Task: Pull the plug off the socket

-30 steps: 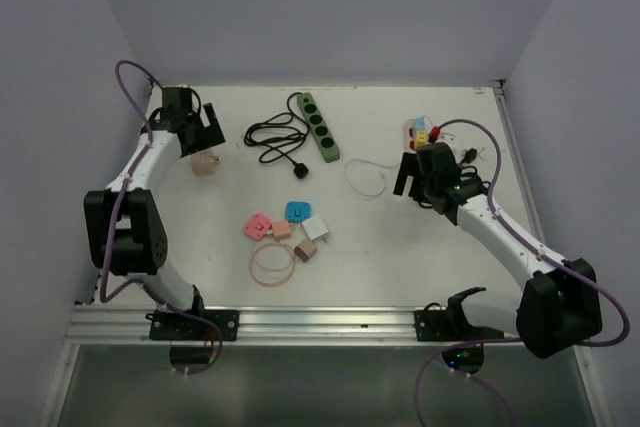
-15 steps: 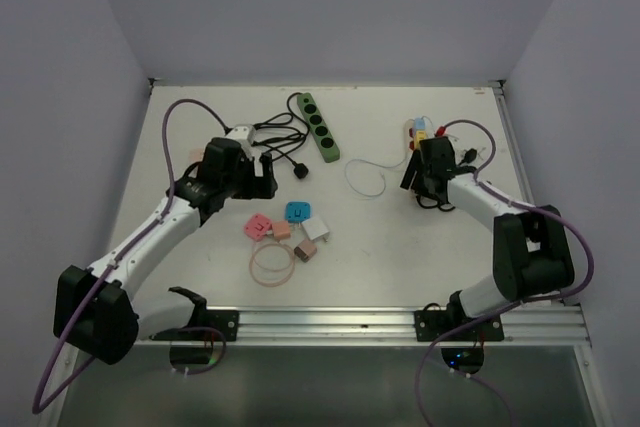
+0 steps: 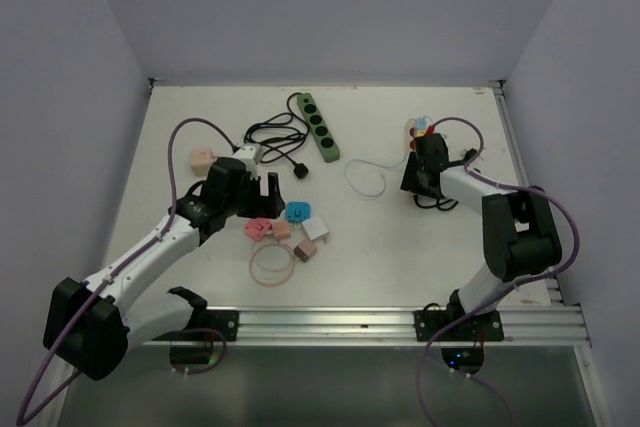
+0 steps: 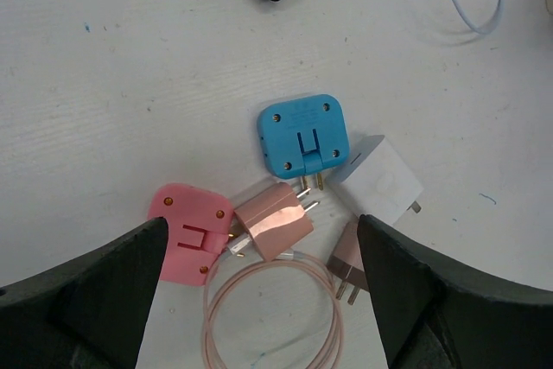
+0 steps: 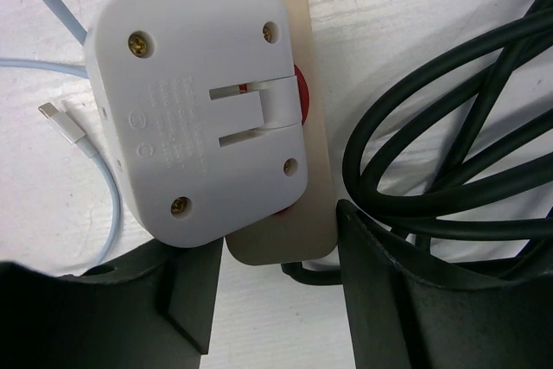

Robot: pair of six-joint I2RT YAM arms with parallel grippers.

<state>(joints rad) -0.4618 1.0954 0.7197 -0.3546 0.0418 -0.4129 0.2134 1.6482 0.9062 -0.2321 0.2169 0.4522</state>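
Fingers (image 5: pixel 415 300) on the right — closed, gripping it — straddle the socket strip (image 5: pixel 285 244) end, white plug (image 5: pixel 203 118) just ahead (left fingers (image 4: pixel 86 291), spread, hover well apart).

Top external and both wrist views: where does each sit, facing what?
Top external: above, behind the bases, looking down at the table; left arm, right arm show.
Left wrist: on its arm, facing down at the blue plug; left fingers flank.
Right wrist: close over the white plug on the socket strip; right fingers below.
Shared: blue plug, top and left wrist.
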